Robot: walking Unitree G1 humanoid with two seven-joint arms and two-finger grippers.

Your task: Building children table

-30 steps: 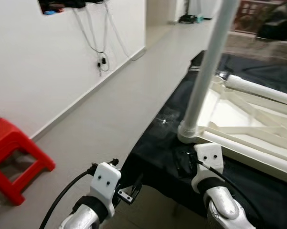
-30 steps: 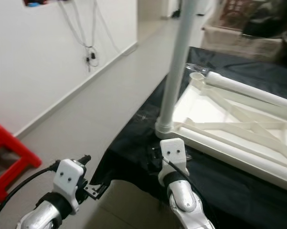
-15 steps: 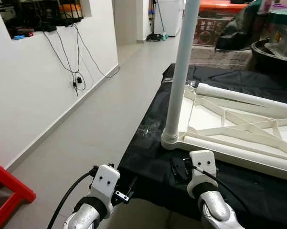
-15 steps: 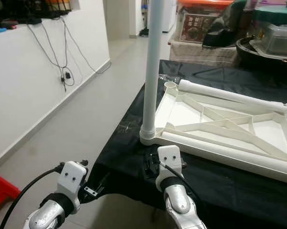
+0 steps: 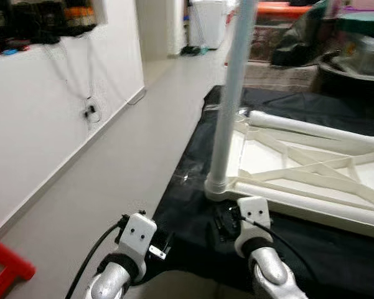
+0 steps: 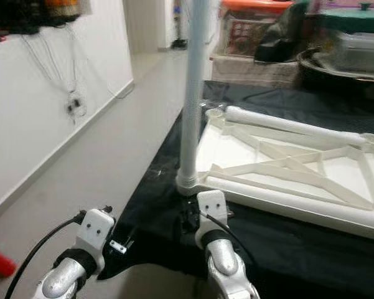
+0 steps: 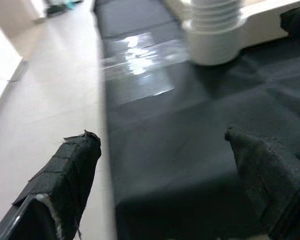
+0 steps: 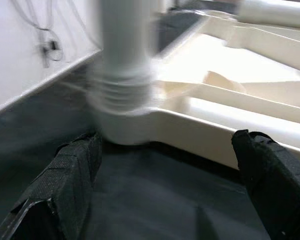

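The white plastic tabletop point(image 6: 286, 171) lies upside down on a black cloth point(image 5: 193, 212) that covers a low surface, its ribbed underside facing up. One white table leg point(image 5: 227, 103) stands upright in the corner socket point(image 7: 213, 37) nearest the robot; a second white leg point(image 6: 292, 123) lies flat along the far edge of the tabletop. The right gripper point(image 8: 164, 185) is positioned low over the cloth, just in front of the socketed corner, with its fingers point(image 8: 70, 172) spread wide apart and grasping nothing; the base of the upright leg sits beyond the gap between them. The left gripper point(image 7: 164, 165) hangs at the near edge of the cloth, jaws likewise released and empty, one finger over the grey tiled floor point(image 5: 112, 168) and the other over the cloth. A white wall point(image 5: 37, 124) with dangling cables point(image 5: 90, 112) runs along the robot's left.
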